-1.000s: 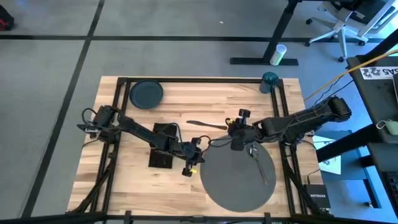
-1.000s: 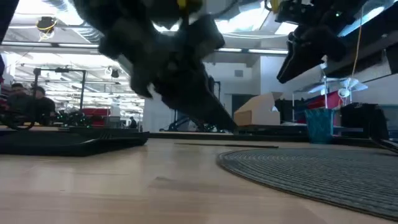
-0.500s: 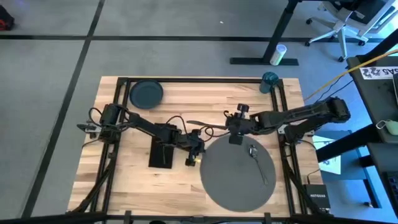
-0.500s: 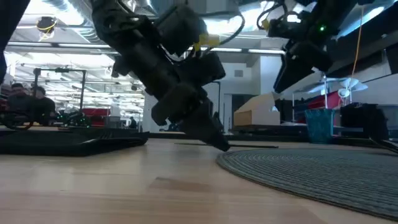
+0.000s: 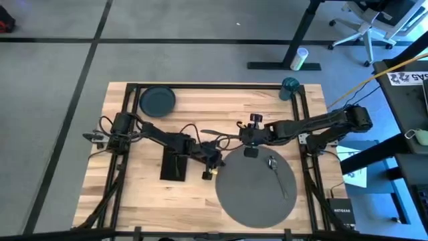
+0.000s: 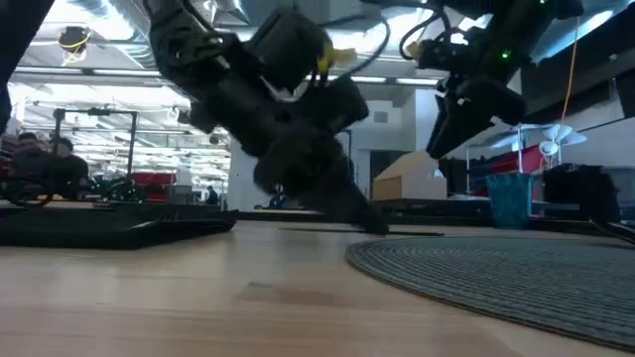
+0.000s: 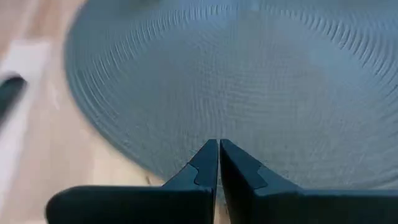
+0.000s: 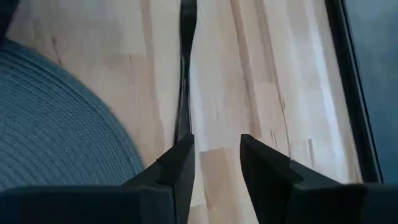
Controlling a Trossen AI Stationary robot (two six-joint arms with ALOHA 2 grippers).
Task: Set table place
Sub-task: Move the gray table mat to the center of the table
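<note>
Left pincer (image 5: 215, 163), fingers pressed together with nothing between them, sits low at the edge of the large round grey woven placemat (image 5: 257, 194) on the pale butcher-block wood counter (image 5: 134, 191). Right pincer (image 5: 242, 137) hovers with a narrow gap over a slim metal knife (image 5: 217, 134) beside the mat. A metal spoon (image 5: 274, 167) lies on the mat; the black rectangular napkin (image 5: 175, 161), dark round plate (image 5: 157, 101) and small teal cup (image 5: 289, 87) lie apart.

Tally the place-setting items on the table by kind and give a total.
placemat: 1
plate: 1
napkin: 1
cup: 1
cutlery that shows plainly: 2, a spoon on the placemat and a thin metal piece off it
Total: 6
</note>
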